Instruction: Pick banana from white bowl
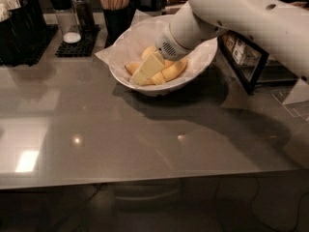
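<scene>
The white bowl (205,57), wide and lined with crinkled white paper, stands at the back middle of the grey table. Several bananas lie in it. One yellow banana (175,70) shows just right of the gripper, an orange-tinted end (131,67) shows to its left, and another piece (148,50) lies behind it. My gripper (146,70) reaches down into the bowl from the upper right and lies right on the bananas, hiding their middle. I cannot tell which one is the pale banana. The white arm (231,13) covers the bowl's right side.
A black wire rack (246,62) stands right of the bowl. Behind it stand a dark cup of wooden sticks (115,6), shakers (65,13) on a black mat, and a dark holder (19,28) at far left. The grey tabletop (120,139) stretches toward the front.
</scene>
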`<action>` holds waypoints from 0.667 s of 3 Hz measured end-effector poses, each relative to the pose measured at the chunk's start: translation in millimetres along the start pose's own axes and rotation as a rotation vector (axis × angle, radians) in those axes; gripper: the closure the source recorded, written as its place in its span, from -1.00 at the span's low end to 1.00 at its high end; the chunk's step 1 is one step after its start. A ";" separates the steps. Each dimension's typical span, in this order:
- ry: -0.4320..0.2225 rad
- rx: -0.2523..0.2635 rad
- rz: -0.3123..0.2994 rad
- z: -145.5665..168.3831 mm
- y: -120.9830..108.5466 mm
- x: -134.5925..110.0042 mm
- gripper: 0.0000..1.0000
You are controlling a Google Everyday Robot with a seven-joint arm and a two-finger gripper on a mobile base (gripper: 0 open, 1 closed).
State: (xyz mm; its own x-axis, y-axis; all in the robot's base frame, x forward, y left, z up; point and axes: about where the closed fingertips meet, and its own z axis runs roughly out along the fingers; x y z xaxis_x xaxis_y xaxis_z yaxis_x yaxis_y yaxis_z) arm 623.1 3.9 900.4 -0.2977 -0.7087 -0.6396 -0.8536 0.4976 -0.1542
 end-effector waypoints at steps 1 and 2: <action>-0.012 -0.013 -0.016 -2.2 1.6 -1.9 -1.00; -0.006 -0.017 0.005 9.1 -10.1 1.8 -1.00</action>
State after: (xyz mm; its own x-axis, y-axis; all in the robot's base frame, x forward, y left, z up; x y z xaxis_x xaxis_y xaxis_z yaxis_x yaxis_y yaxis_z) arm 635.1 2.2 893.9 -0.2994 -0.7030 -0.6451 -0.8592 0.4926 -0.1380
